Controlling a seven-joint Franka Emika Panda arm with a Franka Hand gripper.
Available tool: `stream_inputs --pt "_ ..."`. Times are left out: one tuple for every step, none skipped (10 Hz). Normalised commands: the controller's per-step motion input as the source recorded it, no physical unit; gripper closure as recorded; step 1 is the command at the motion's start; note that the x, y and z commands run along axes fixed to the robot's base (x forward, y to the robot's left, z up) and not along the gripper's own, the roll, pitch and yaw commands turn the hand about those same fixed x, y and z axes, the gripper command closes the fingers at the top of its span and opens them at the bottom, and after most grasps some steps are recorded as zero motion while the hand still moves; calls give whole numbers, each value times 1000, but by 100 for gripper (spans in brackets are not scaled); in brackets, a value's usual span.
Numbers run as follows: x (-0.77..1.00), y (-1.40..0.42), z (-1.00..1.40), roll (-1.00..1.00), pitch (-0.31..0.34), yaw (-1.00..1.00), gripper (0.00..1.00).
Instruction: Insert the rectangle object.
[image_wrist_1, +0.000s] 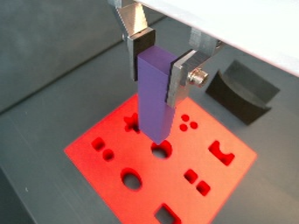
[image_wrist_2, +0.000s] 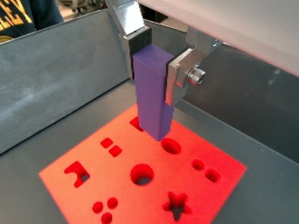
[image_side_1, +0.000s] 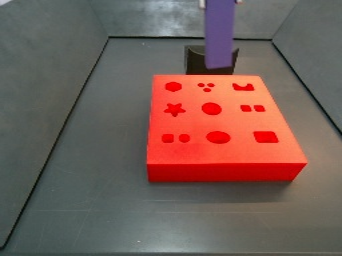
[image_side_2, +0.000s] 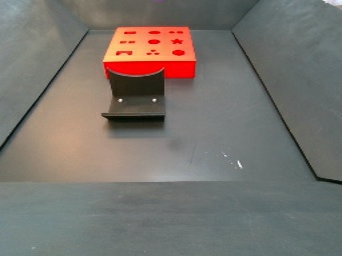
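Side view — hand (image_wrist_1: 163, 58) cropped, bar (image_side_1: 221, 35) partly

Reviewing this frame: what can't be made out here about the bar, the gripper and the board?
- Gripper: cut off by the top edge in a side view, absent from the other.
- Rectangle object: its lower end covers the red board beneath in both wrist views, so any gap is unclear.
- Bar top: cut by the frame edge.
- Fixture: hides the board's near edge.
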Motion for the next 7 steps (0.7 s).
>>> stream_inputs --pt "789 -203 -314 11 -223 43 100" --pt "774 -149 -200 21 -244 66 100" --pt "751 -100 -163 16 -251 97 100" --pt "731 -83 -157 9 -257 120 100" --pt "717 -74 -154 7 -259 131 100" --pt "720 -69 -131 31 -250 131 100" --pt "703 -186 -166 424 0 137 100"
